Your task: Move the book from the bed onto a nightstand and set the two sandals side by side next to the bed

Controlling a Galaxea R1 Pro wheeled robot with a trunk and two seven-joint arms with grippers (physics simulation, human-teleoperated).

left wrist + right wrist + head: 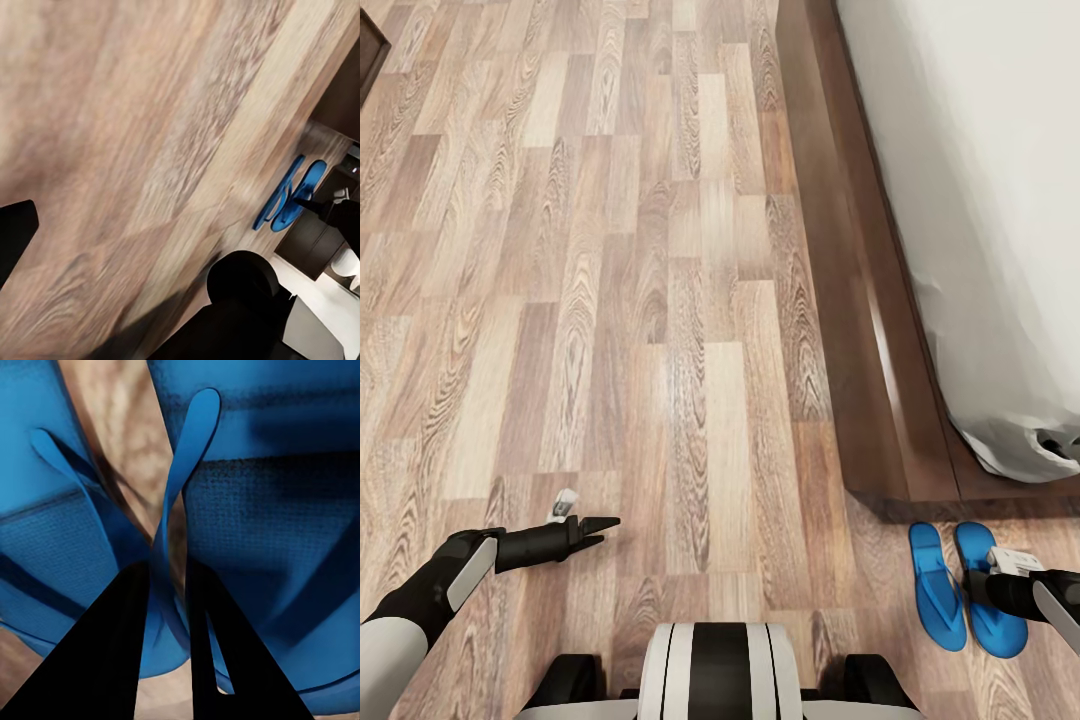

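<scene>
Here the two blue sandals lie side by side on the wood plank floor, just off the corner of the bed's dark frame. The right gripper pinches one sandal's strap between nearly closed fingers. The left gripper hangs empty above the floor, jaws apart.

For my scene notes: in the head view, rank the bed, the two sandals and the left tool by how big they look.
1. bed
2. two sandals, alike, side by side
3. left tool, roughly; it sits nearer the camera, so its rank is unsure.
</scene>
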